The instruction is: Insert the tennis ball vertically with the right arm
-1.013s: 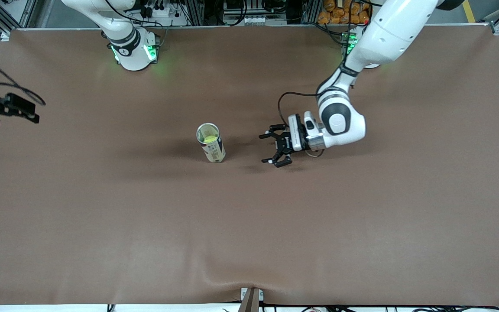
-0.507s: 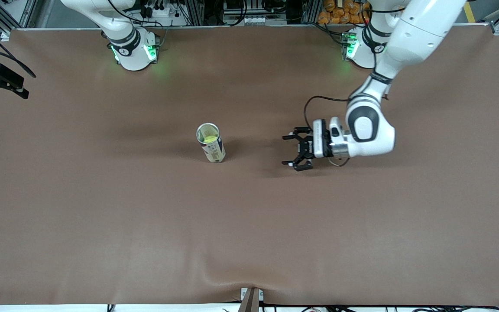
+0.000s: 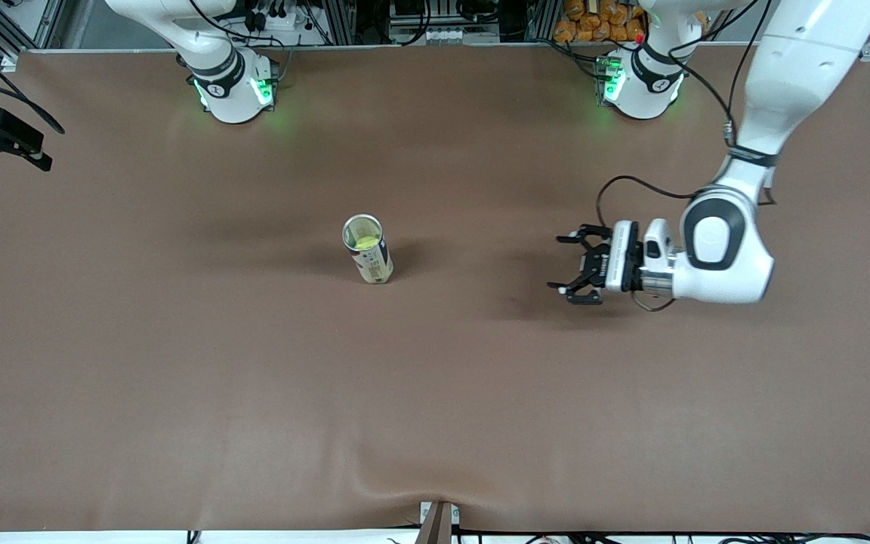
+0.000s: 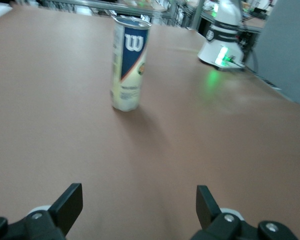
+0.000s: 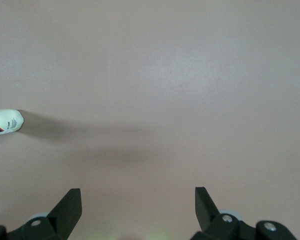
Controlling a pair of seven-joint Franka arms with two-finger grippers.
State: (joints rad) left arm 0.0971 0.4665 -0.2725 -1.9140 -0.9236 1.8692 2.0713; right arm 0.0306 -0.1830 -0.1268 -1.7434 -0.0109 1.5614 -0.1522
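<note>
A tall tennis-ball can (image 3: 369, 257) stands upright and open-topped in the middle of the table. A yellow-green tennis ball (image 3: 364, 242) sits inside it, just below the rim. The left wrist view shows the can (image 4: 130, 65) from the side, standing well ahead of the fingers. My left gripper (image 3: 568, 264) hangs low over the table toward the left arm's end, open and empty, pointing at the can. My right gripper (image 3: 31, 147) is up over the edge of the table at the right arm's end, open and empty. Its wrist view catches only the foot of the can (image 5: 4, 122).
The brown table cover (image 3: 435, 393) has a raised wrinkle (image 3: 397, 487) near the edge closest to the front camera. The two arm bases (image 3: 232, 87) (image 3: 635, 79) glow green along the robots' side.
My left gripper has drawn back from the can toward the left arm's end, still open. The right gripper moved toward the robots' side early on, then held still.
</note>
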